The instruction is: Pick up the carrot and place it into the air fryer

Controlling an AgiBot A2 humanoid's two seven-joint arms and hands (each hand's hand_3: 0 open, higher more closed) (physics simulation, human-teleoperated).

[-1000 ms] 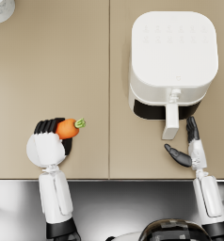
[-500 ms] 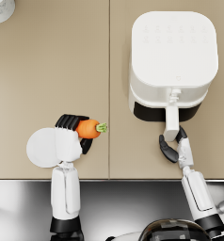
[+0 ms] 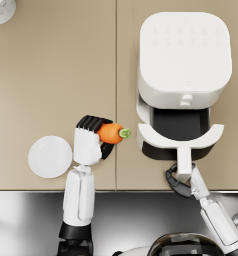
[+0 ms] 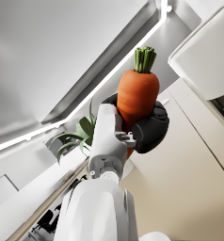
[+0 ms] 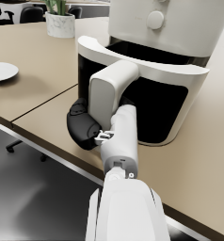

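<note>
While your left hand (image 3: 89, 141) gripped the carrot (image 3: 111, 133) at 8 o'clock of the air fryer (image 3: 183, 65), your right hand (image 3: 178, 181) clasped its drawer handle (image 3: 184, 162), drawer pulled open.

The air fryer (image 3: 184, 55) has its drawer (image 3: 180, 126) pulled out, the dark basket open from above. Between the left hand (image 3: 91, 140) holding the carrot (image 3: 111, 133) and the drawer lies only bare table (image 3: 51, 75). The right hand (image 3: 178, 181) grips the drawer handle (image 3: 184, 162) at the table's front edge. A plate (image 3: 49, 156) lies beside the left hand, on the side away from the fryer.
</note>
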